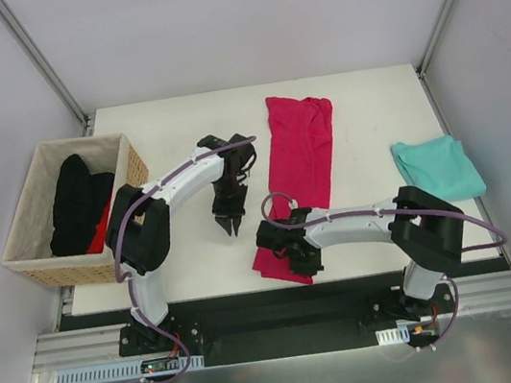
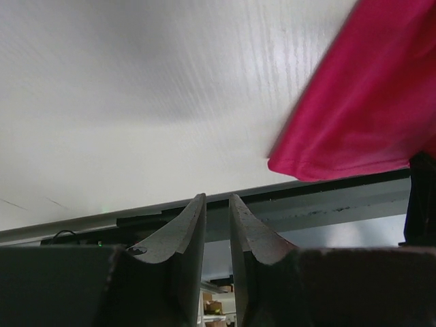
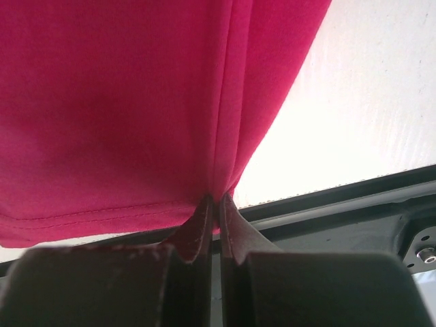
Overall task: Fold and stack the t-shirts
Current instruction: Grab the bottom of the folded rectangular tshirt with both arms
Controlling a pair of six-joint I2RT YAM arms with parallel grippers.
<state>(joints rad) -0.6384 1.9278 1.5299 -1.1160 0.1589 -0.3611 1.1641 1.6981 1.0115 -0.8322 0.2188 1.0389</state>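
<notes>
White table (image 1: 370, 115), pink shirt (image 1: 300, 165) lying near-to-far

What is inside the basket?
A heap of black cloth lies in the basket, with a bit of red cloth showing at its edge. Whatever lies underneath is covered.

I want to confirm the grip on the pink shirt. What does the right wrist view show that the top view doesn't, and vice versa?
Right wrist only: the right gripper pinched shut on a fold of the pink shirt at its hem, stitching visible. Top only: the teal shirt near the table edge on the right, the basket on the left, and the left gripper left of the pink shirt. Both: pink shirt, table, right gripper.
</notes>
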